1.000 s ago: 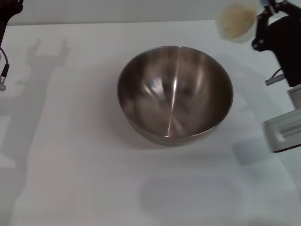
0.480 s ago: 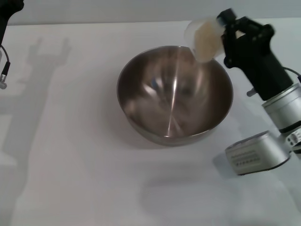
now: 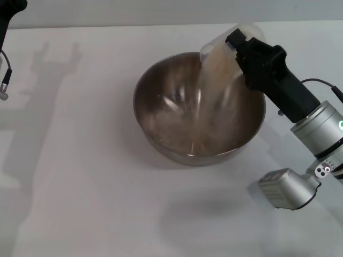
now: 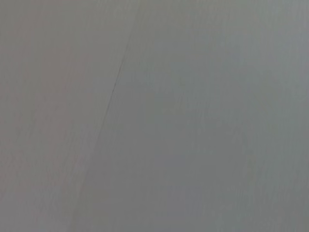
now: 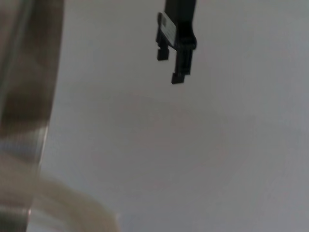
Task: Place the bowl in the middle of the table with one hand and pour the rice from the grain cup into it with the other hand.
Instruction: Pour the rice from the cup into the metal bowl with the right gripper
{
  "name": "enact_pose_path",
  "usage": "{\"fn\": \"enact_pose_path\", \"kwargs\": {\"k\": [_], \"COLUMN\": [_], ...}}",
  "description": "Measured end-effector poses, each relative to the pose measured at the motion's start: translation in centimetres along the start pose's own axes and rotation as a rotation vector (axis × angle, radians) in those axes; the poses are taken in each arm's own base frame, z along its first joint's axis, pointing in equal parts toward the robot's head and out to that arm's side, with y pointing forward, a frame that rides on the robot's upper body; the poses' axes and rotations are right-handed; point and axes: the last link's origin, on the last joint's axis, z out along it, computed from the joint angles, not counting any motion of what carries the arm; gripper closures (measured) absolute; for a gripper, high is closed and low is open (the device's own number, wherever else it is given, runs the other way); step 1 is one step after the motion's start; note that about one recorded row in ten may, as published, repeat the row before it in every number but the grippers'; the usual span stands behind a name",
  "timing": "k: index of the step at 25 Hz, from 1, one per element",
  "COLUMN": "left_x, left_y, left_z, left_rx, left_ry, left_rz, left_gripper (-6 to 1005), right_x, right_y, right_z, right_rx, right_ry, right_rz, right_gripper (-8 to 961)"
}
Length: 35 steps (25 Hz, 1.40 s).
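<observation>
Stainless steel bowl (image 3: 199, 108) sits mid-table (image 3: 86, 176), rice (image 3: 206, 99) streaming in.
Your right gripper (image 3: 239, 44) clamps the grain cup (image 3: 221, 51), tipped over the bowl's far right rim; left gripper (image 5: 176, 57) idles far-left, fingers unclear.

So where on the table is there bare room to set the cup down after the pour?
Bare table lies left of the bowl and in front of it. Crowded on the right: the right gripper tips the grain cup over the far-right rim. The left gripper hangs far-left.
</observation>
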Motion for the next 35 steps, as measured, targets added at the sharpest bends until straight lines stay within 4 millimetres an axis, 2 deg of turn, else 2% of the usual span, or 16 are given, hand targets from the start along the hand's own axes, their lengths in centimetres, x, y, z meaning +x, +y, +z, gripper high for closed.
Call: {"fn": "enact_pose_path", "kwargs": {"k": [21,27,32,35], "left_x": [-0.3,-0.1,-0.1,-0.1], "left_y": [0.4,0.6,0.6,0.6], "left_z": [-0.1,0.0,0.0,0.0], "left_rx": [-0.016,-0.023,-0.022,-0.021], "left_ry": [-0.011,-0.004,-0.003,-0.002], "left_rz": [-0.023,-0.026,-0.028,-0.029], "left_gripper": [184,184,184,184], "right_x": [0.6,1.6,0.3,1.3], "right_y": [0.2,-0.2,0.4,0.0], "right_z": [0.8,1.2,1.0,1.6], "right_rx": [-0.001,0.016,-0.013,0.003], "right_ry": [-0.204,-0.187,-0.247,-0.195], "right_rz": [-0.342,-0.371,-0.356,-0.358], "right_gripper": [940,940,939,939]}}
